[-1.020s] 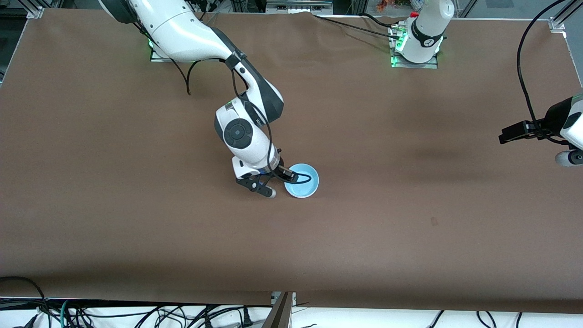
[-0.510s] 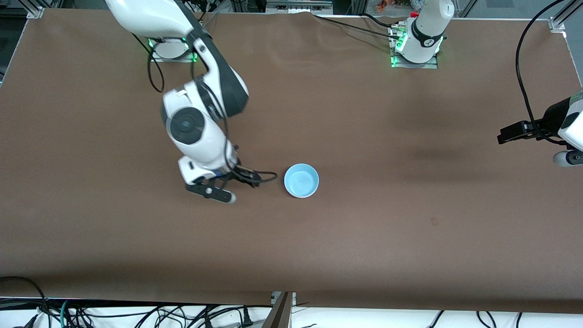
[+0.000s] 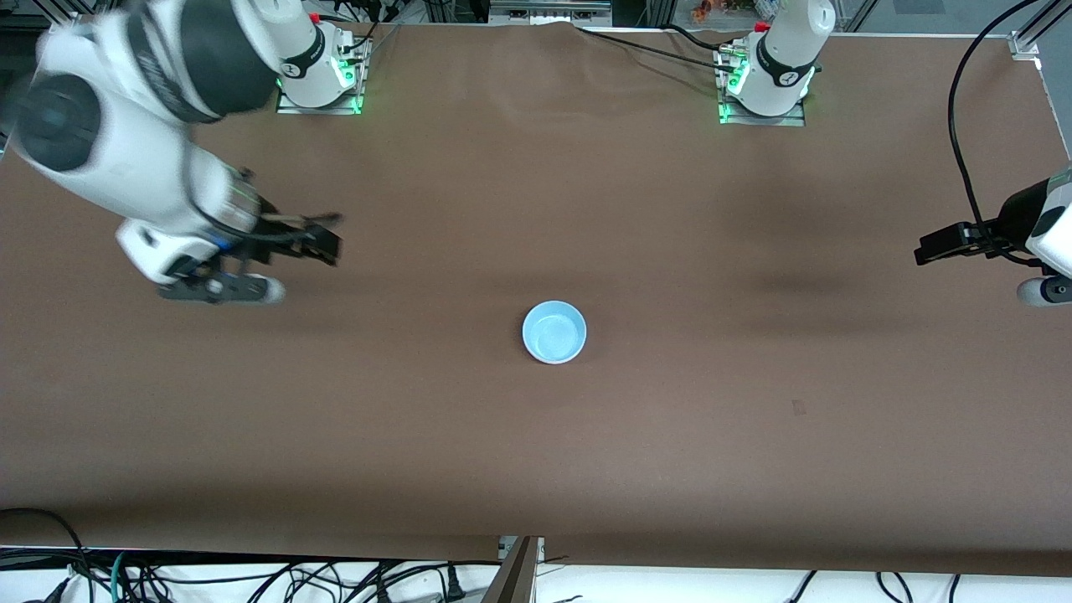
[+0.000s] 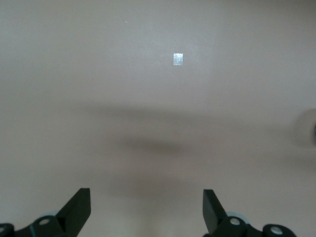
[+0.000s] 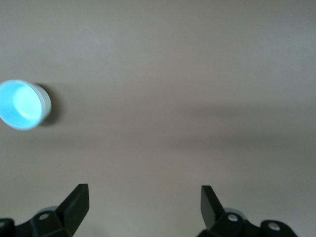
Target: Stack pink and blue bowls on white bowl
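Blue bowl (image 3: 554,332) sits upright mid-table (image 3: 670,435), only blue visible from above; whatever is under it can't be told. Right gripper (image 3: 251,268) is up over bare table at the bowl's 10 o'clock in the front view, fingers spread wide, holding nothing. Left gripper (image 4: 146,210) waits over the left arm's end at the bowl's 3 o'clock, fingers wide, near a small tape mark (image 4: 178,59).

Light blue bowl (image 3: 554,332) sits upright mid-table; only bowl visible
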Robot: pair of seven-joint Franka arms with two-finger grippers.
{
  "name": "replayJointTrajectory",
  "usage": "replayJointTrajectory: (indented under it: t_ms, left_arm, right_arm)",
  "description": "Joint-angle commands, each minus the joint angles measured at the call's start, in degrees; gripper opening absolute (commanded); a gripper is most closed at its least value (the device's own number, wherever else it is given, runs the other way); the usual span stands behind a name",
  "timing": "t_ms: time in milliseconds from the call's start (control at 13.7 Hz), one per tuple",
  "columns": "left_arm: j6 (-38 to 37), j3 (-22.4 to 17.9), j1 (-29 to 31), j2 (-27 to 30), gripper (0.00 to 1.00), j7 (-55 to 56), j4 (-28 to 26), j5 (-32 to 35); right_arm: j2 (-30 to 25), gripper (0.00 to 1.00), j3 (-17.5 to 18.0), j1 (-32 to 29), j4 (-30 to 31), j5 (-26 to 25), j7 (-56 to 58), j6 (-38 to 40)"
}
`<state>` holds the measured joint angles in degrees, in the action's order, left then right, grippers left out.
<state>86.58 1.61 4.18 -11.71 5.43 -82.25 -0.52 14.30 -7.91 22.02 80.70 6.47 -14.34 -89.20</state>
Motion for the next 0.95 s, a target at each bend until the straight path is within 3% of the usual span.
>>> replayJointTrajectory:
  t_ms: [0, 219, 437, 874]
  left_arm:
    - [-0.80, -0.02, 0.04, -0.51, 1.00, -1.04, 1.48, -0.01]
    - [-0.80, -0.02, 0.04, -0.51, 1.00, -1.04, 1.39, -0.01]
    - [-0.80, -0.11, 0.13, -0.51, 1.00, -1.04, 1.39, -0.01]
    - [-0.71, -0.11, 0.13, -0.51, 1.00, -1.04, 1.48, -0.10]
  right_arm:
    - [-4.71, 1.00, -2.45, 0.04, 3.67, 0.30, 5.70, 2.97]
    - [-8.05, 1.00, -2.47, -3.20, 6.92, -0.40, 11.52, 3.24]
    - [-11.56, 1.00, 8.84, -14.17, 10.44, -4.16, 14.95, 1.67]
    - [-10.78, 1.00, 10.02, -14.55, 8.16, -6.47, 14.16, 2.10]
